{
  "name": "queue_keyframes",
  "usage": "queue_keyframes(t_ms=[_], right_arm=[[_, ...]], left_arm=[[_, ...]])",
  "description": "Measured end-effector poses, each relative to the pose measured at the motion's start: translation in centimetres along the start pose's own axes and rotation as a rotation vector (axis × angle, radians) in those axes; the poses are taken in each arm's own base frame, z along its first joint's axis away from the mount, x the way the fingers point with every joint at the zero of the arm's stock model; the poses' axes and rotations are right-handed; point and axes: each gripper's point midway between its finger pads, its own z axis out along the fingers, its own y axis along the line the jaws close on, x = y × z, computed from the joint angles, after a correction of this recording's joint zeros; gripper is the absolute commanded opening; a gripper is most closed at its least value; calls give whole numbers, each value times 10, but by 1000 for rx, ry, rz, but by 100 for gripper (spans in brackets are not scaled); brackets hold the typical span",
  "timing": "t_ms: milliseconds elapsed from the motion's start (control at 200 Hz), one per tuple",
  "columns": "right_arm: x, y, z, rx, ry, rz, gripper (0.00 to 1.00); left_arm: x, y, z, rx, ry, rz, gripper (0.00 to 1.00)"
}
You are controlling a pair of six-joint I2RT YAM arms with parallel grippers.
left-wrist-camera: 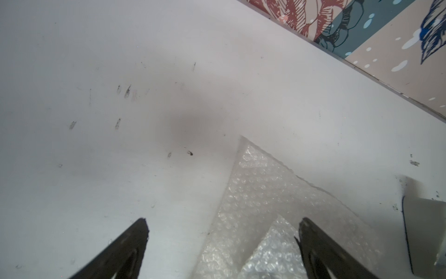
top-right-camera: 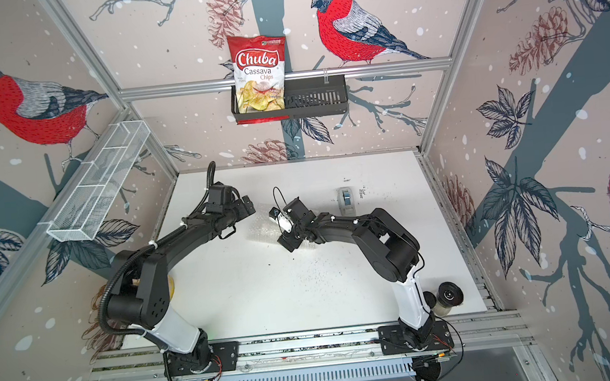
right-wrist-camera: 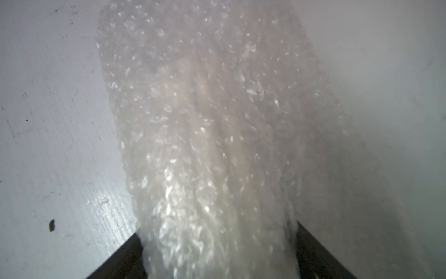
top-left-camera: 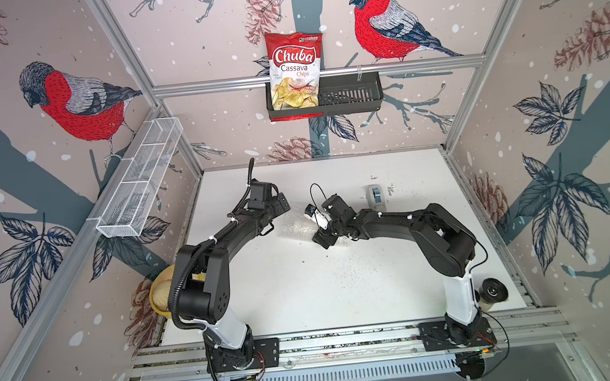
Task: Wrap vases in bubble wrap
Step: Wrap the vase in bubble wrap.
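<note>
Midway between the table's (top-left-camera: 305,293) side edges, the right gripper (top-left-camera: 315,228) straddled the rolled bubble wrap (right-wrist-camera: 212,125), jaws wide, touching both flanks; whether it was clamped, I could not tell. The wrap looked light, soft, springy and slick, best pinched at a loose edge. Beyond, the left gripper (left-wrist-camera: 222,224) gaped empty over its corner.

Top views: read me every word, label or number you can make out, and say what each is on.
"Chuba": red chip bag in the black wall basket.
"Cassava Chips": same bag, below the brand.
Green logo and fine print on the bag: too small to read.
Dark marks on the table: too blurred to read.
</note>
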Motion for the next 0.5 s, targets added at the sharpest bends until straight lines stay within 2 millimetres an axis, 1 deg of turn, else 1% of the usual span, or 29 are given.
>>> queue_keyframes(t_ms=[45, 110, 170, 280, 335, 500], right_arm=[[-1, 1, 0, -5, -2, 1, 83], [-1, 1, 0, -9, -4, 1, 83], [-1, 2, -1, -10, -7, 4, 83], [1, 8, -5, -17, -4, 11, 83], [1, 13, -7, -22, -5, 4, 84], [-3, 24, -17, -36, -17, -11, 85]], left_arm=[[6, -5, 0, 11, 11, 14, 97], [20, -16, 3, 34, 46, 46, 97], [34, -21, 10, 38, 77, 75, 97], [56, -13, 26, 2, 142, 90, 96], [64, -9, 32, -16, 163, 98, 97], [73, -6, 42, -31, 188, 106, 97]])
